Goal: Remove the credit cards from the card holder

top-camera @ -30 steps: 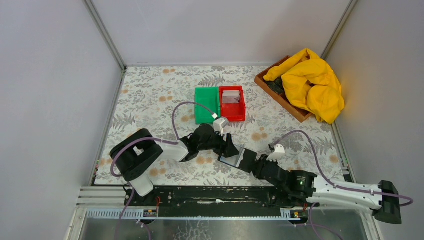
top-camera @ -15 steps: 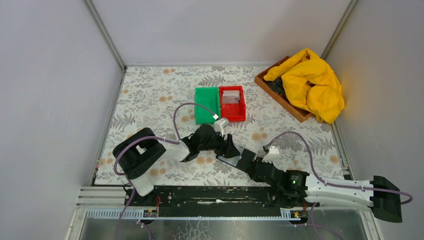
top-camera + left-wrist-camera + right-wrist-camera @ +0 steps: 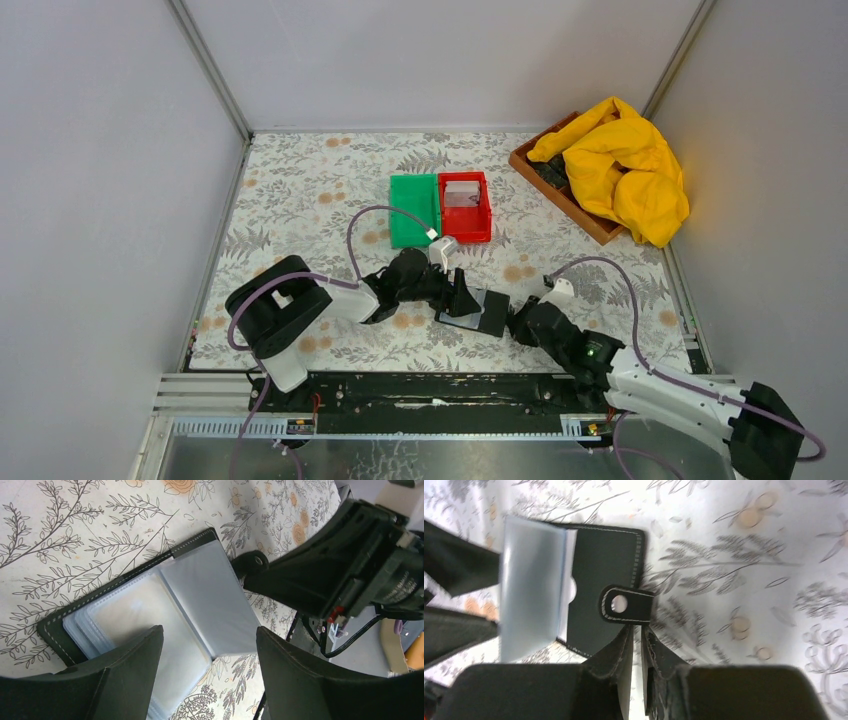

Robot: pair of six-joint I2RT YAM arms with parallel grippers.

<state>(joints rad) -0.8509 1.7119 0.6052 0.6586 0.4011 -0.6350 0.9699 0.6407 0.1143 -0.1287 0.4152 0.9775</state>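
Card holder (image 3: 165,605) open; credit cards possibly still sleeved, view unclear.
Left gripper (image 3: 209,632) spread over it; right gripper (image 3: 636,630) pressed nearly together at tab (image 3: 626,605).

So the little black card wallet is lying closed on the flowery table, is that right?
Not quite. The card holder is lying open, not closed, on the flowery table. The left wrist view shows its clear inner pages spread out.
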